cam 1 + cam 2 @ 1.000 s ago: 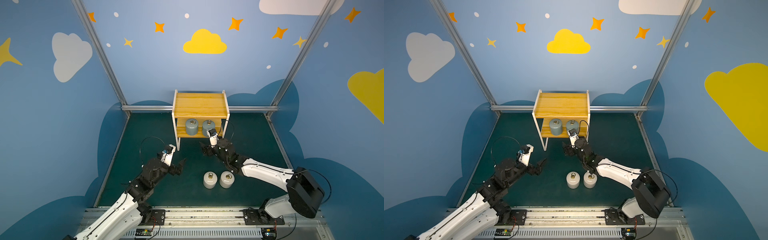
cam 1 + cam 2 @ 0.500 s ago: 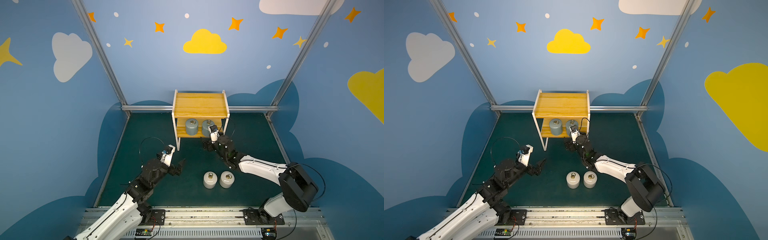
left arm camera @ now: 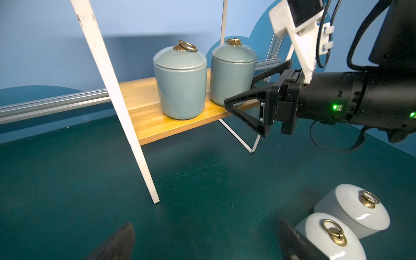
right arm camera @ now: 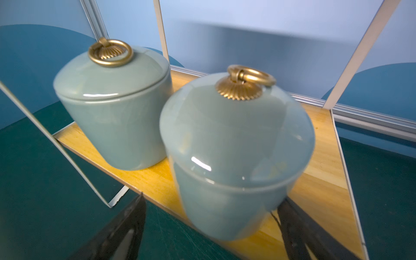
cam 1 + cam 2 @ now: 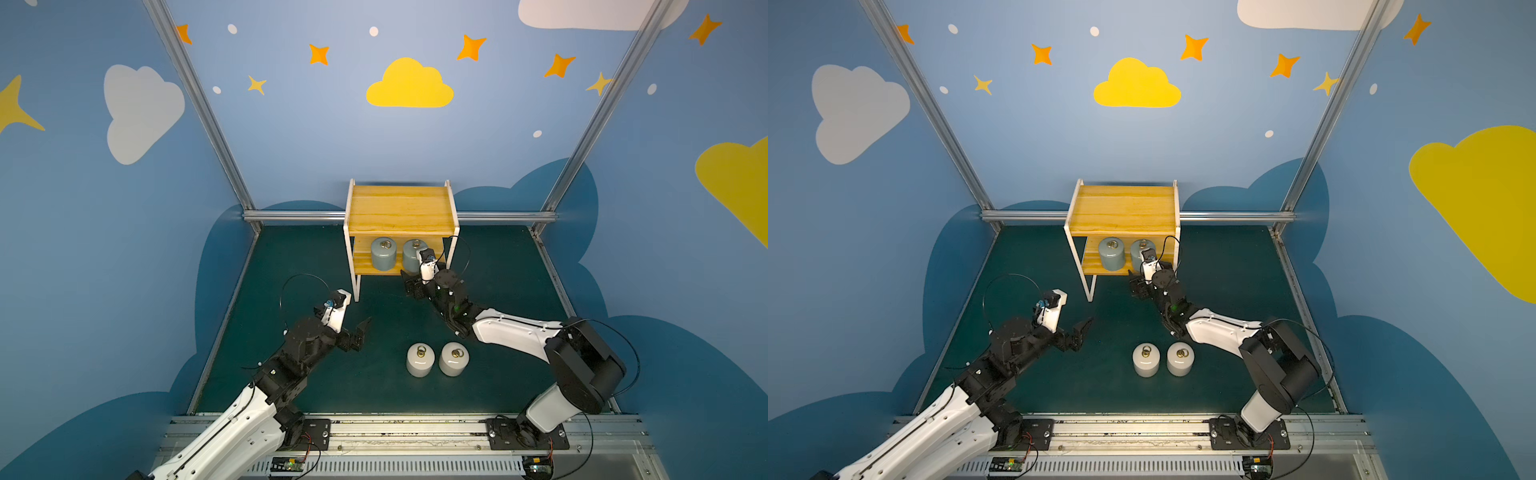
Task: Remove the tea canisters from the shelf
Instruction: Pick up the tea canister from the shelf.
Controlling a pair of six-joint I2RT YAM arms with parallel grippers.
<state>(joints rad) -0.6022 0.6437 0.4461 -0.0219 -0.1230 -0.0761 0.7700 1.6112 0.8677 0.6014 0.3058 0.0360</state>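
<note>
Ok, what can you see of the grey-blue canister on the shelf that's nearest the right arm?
The canister is a squat, glossy grey-blue cylinder, ceramic by its look, with a domed lid seated on it and a brass ring on a ribbed brass knob. It stands upright on the shelf's lower board, beside its twin, a narrow gap between them. The open right hand straddles its base; whether a finger touches it I cannot tell.
</note>
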